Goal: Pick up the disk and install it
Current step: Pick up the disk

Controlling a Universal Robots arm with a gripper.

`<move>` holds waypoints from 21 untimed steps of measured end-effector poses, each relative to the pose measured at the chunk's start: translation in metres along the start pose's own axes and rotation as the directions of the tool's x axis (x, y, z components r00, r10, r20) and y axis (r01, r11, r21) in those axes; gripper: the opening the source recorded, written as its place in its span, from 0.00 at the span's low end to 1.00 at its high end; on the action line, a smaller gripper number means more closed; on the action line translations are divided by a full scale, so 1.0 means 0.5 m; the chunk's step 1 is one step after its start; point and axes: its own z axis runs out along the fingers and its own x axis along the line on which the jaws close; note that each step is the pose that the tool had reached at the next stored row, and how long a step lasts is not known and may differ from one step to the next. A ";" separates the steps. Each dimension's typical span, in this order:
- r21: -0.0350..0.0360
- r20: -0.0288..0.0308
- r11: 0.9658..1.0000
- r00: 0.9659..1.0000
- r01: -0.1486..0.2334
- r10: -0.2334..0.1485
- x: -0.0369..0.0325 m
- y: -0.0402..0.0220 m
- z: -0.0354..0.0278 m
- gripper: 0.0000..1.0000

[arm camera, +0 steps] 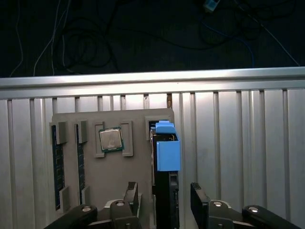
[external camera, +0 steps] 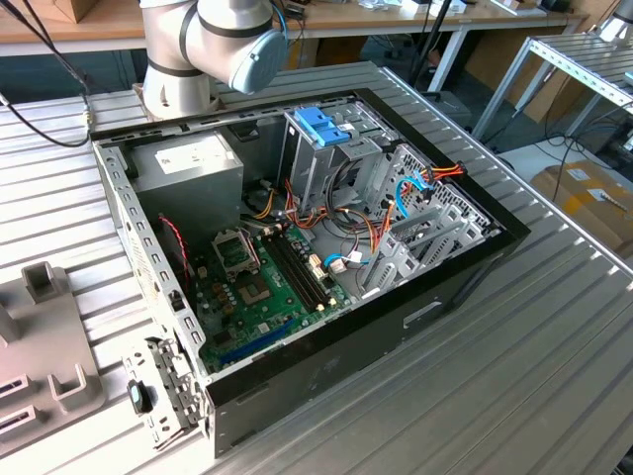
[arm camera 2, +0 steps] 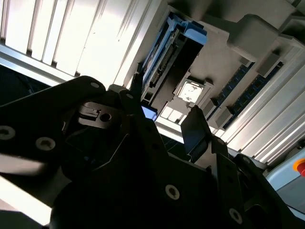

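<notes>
Hand (arm camera: 165, 188) of the robot arm stands partly open astride the disk (arm camera: 167, 155). One of its fingers (arm camera: 132, 193) is on each side of the drive, and the first wrist view shows a gap between each finger and the drive's faces. The disk stands on edge in a slot of a grey holder tray (arm camera: 109, 183), its light-blue rail frame showing along its edge. Seen edge-on, its broad faces cannot be made out, and the end nearest the camera is cut off by the frame. In the second wrist view the hand's dark body covers the foreground and hides the near part of the disk (arm camera 2: 164, 57), leaving its blue end in sight beyond the fingertips. A processor chip (arm camera: 110, 139) sits in a pocket of the tray just beside the disk. Memory sticks (arm camera: 58, 167) lie in slots well apart from the disk, on the far side of the chip. On the disk's other side lie bare slats of the table (arm camera: 248, 157). Beyond the tray runs the table's edge rail (arm camera: 152, 78), then a dark floor (arm camera: 143, 28) strewn with cables. In the exterior view an open computer case (external camera: 326, 371) lies on the table with a blue bracket (external camera: 321, 127) atop its drive cage. The arm (external camera: 213, 40) is cut off by the picture's upper edge.
</notes>
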 end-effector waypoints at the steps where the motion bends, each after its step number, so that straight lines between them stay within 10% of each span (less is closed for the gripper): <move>1: 0.000 0.000 1.000 1.000 0.000 0.000 0.000 0.000 0.000 0.60; 21: 0.000 0.000 1.000 1.000 0.000 0.000 -0.003 0.000 0.072 0.60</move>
